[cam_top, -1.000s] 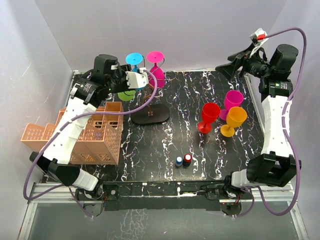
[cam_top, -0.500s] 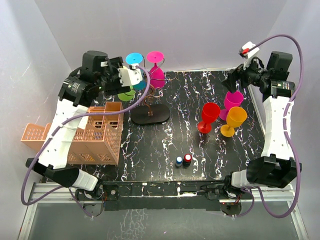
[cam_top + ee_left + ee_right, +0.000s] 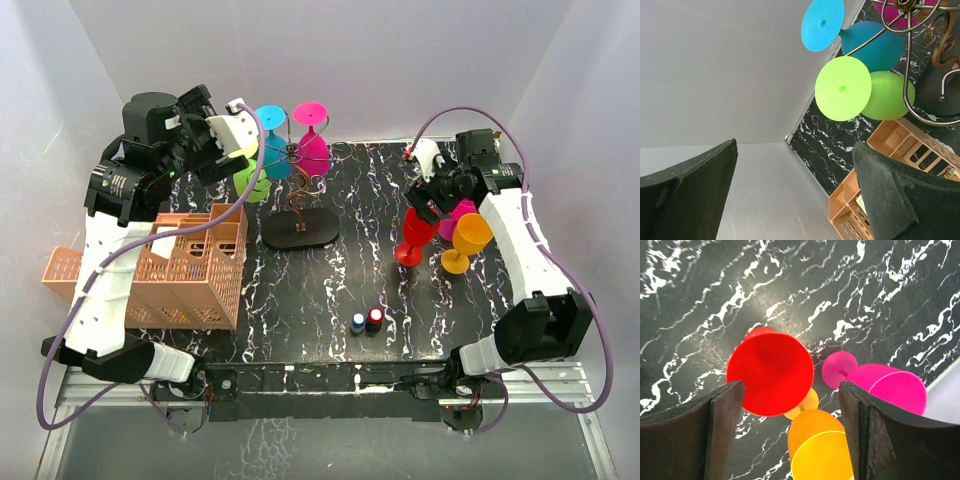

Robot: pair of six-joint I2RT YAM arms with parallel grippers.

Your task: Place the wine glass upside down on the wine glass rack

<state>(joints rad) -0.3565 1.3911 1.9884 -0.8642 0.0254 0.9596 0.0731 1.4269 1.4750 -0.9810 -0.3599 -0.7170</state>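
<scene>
The wine glass rack [image 3: 299,205] is a thin brown wire stand on a black oval base at the back of the table. Three wine glasses hang upside down from it: a green one [image 3: 251,182], a cyan one [image 3: 270,135] and a magenta one [image 3: 313,140]. The left wrist view shows the green glass [image 3: 842,88] under the rack's wire arms [image 3: 920,15]. My left gripper [image 3: 240,145] is open and empty, up and left of the green glass. My right gripper [image 3: 792,410] is open above an upright red wine glass [image 3: 770,372] [image 3: 419,232].
An orange glass [image 3: 470,238] and a magenta glass [image 3: 465,200] stand upright next to the red one. An orange lattice crate [image 3: 180,270] fills the left side. Two small bottles [image 3: 366,321] stand near the front middle. White walls close in the table.
My left gripper has opened and drawn back up and left from the rack; the green glass stays hanging. My right arm has swung down and left over the standing glasses.
</scene>
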